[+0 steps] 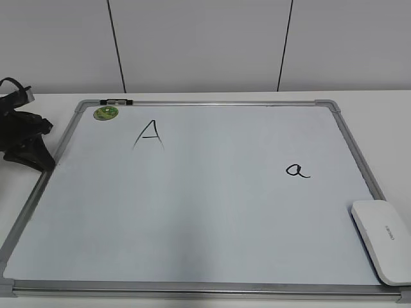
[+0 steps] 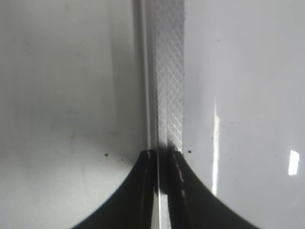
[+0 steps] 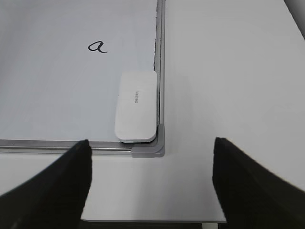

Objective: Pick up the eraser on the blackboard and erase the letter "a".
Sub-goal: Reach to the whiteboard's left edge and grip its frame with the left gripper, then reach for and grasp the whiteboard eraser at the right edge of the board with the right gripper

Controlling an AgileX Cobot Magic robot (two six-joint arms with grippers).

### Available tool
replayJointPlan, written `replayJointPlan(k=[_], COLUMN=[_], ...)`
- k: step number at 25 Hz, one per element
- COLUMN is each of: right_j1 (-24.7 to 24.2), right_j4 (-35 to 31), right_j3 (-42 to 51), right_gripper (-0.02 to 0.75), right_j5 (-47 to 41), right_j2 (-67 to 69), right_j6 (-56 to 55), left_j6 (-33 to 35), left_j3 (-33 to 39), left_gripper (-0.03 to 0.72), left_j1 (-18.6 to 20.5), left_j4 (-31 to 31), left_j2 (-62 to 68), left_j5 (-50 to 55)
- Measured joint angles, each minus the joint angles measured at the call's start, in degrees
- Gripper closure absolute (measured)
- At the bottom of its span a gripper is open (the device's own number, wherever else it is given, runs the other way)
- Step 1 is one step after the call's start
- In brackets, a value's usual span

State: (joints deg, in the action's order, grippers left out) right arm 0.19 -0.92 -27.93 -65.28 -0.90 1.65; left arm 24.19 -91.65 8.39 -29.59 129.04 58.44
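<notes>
The eraser (image 1: 384,240), a flat white block with grey lettering, lies on the blackboard (image 1: 205,218) at its near right corner. The letter "a" (image 1: 297,170) is written in black up and to the left of it. In the right wrist view the eraser (image 3: 137,106) lies against the board's right frame, with the "a" (image 3: 97,46) beyond it. My right gripper (image 3: 151,145) is open and empty, hovering above the table short of the board's corner; it is out of the exterior view. My left gripper (image 1: 35,154) rests shut at the board's left frame (image 2: 169,71).
A capital "A" (image 1: 149,133) and a round green magnet (image 1: 106,113) are at the board's far left. A black marker (image 1: 115,101) lies on the top frame. The table's front edge (image 3: 152,220) runs just under my right gripper.
</notes>
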Motion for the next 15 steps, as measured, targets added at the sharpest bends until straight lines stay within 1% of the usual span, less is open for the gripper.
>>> replayJointPlan(k=[5, 8, 11, 15], right_j1=[0.0, 0.0, 0.0, 0.0], right_j4=[-2.1, -2.4, -3.9, -6.1], right_j3=[-2.0, -5.3, -7.4, -7.5], right_gripper=[0.151, 0.151, 0.151, 0.152], right_j5=[0.0, 0.1, 2.7, 8.1], right_j2=[0.2, 4.8, 11.4, 18.7], right_j6=[0.0, 0.0, 0.0, 0.0], left_j6=[0.0, 0.0, 0.0, 0.0], left_j3=[0.0, 0.0, -0.1, -0.1], left_gripper=[0.653, 0.653, 0.653, 0.653], left_j1=[0.0, 0.0, 0.0, 0.0], left_j4=[0.0, 0.0, 0.0, -0.1], left_j2=[0.0, 0.0, 0.0, 0.1], left_j5=[0.2, 0.2, 0.2, 0.5])
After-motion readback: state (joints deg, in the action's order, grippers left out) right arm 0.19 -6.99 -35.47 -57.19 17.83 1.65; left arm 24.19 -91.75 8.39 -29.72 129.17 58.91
